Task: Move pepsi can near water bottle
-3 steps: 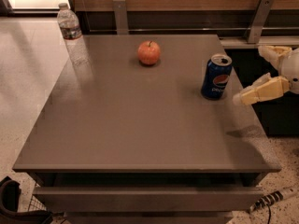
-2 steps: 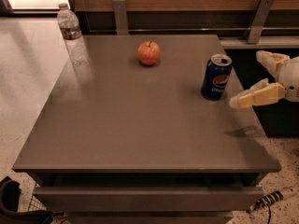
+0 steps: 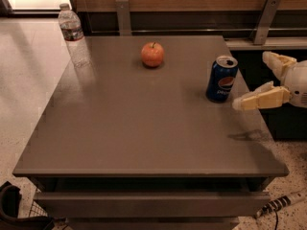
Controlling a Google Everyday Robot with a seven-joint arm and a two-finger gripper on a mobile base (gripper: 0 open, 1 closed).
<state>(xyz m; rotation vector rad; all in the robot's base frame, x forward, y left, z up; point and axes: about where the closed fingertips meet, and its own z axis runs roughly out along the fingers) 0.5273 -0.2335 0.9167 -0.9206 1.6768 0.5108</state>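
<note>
claw (image 3: 250,81) spread and empty just right of upright pepsi can (image 3: 222,79) near desk (image 3: 144,133) edge; risk: misaligned closing finger topples can, water bottle (image 3: 72,33) well apart.

Single high view, angled down across the table (image 3: 144,143), moderately near, hand (image 3: 250,80) at right edge.

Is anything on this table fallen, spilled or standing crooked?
Nothing stands out. The pepsi can, water bottle and apple all stand upright on the table, nothing spilled. The claw is open, just beside the can.
</note>
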